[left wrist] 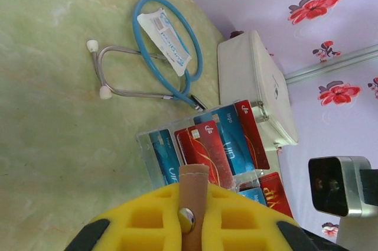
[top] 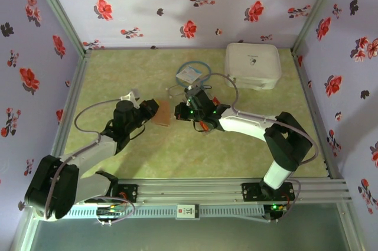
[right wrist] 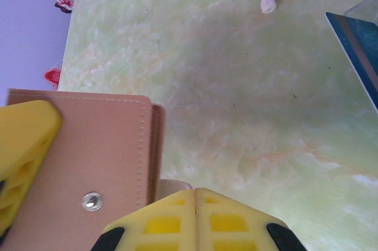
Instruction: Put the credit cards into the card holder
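Left pincer point(left wrist: 192, 207) clamped on the card holder point(right wrist: 100, 150), tan snap strap point(left wrist: 193, 183) pinched between its pads. The right pincer point(right wrist: 195, 207) is pressed together at the holder's edge; whether it nips a flap we cannot tell. Holder sits well apart from the white case point(top: 253, 65), on its near-left side. On that same side, closer to the case, the credit cards point(left wrist: 207, 150) stand in a clear rack point(left wrist: 143, 142). We judge the cards light, stiff and slick, best pinched by an exposed top edge; the holder is soft and floppy.

Blue stethoscope point(left wrist: 199, 59) lies near a white case point(left wrist: 254, 85)
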You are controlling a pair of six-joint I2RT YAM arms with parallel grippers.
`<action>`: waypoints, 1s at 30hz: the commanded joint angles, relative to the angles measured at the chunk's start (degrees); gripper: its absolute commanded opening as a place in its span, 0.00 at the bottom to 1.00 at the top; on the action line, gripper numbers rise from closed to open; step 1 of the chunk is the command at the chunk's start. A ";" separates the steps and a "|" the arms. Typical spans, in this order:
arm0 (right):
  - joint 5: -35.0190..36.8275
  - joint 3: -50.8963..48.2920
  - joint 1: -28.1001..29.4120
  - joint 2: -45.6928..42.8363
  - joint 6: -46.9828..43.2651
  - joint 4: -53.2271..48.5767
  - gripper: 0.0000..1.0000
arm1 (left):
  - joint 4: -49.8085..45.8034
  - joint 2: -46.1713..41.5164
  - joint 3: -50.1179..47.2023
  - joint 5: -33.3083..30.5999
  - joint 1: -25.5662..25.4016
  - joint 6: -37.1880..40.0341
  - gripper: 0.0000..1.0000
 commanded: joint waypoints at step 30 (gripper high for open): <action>-4.64 1.35 3.51 -1.69 2.24 4.19 0.00 | 23.17 17.28 -10.55 2.56 0.82 0.98 0.60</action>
